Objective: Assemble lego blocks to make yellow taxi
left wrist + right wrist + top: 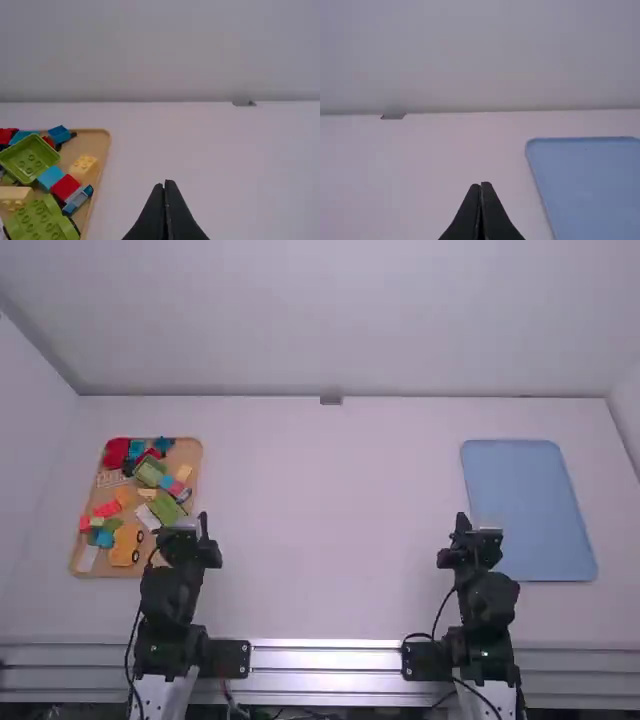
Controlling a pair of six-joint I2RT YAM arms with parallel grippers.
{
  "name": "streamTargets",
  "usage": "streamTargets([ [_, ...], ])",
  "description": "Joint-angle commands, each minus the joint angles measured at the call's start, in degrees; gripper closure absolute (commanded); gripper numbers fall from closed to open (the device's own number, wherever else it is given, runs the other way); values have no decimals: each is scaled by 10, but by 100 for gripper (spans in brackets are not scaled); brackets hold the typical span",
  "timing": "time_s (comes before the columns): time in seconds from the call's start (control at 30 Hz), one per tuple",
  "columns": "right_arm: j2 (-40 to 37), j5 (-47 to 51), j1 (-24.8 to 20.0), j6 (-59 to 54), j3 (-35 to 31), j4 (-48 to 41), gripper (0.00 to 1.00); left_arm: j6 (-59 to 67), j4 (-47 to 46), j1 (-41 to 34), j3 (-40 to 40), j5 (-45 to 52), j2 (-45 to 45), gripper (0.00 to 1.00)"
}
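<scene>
Though both clenched — left tool (203, 523) beside lego blocks (166, 508), right tool (462, 523) well apart.

Two arms, matched build, on the grooved metal rail (325, 658). Left arm (168, 595): mostly black, chunky rounded joint housings beyond the rail; white link (165, 698) at the rail's near side, small dark spots like screw holes. Thin black cable (128, 650) runs down its outer side, across the rail. Right arm (487, 602): same black housings, white link (488, 700) dotted likewise; black cable (440, 612) curves along its inner side, down to the rail. Left gripper (187, 538) and right gripper (476, 538), both beyond the rail: matte black; fingers (148, 220) plain, smooth-faced, tapering to narrow tips.
</scene>
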Motion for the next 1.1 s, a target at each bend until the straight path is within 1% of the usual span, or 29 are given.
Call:
streamTargets([
  [0.0,0,-1,0,2,0,0,100,0,0,0,0,0,0,100],
  [0.2,7,-3,0,0,7,0,98,0,-2,0,6,-2,6,98],
  [0.37,28,-10,1,-4,24,1,94,0,-6,0,19,-6,19,94],
  [0.6,84,-24,2,-10,65,9,86,-12,-11,0,47,-14,45,86],
  [0.73,123,-35,3,-9,90,23,80,-20,-18,0,66,-19,63,80],
  [0.87,177,-68,3,-38,121,44,74,-31,-25,1,88,-27,84,74],
  [1.0,248,-109,4,-56,168,58,66,-60,-27,1,115,-35,110,66],
  [1.07,288,-138,3,-75,203,53,61,-64,-32,1,130,-41,124,61],
])
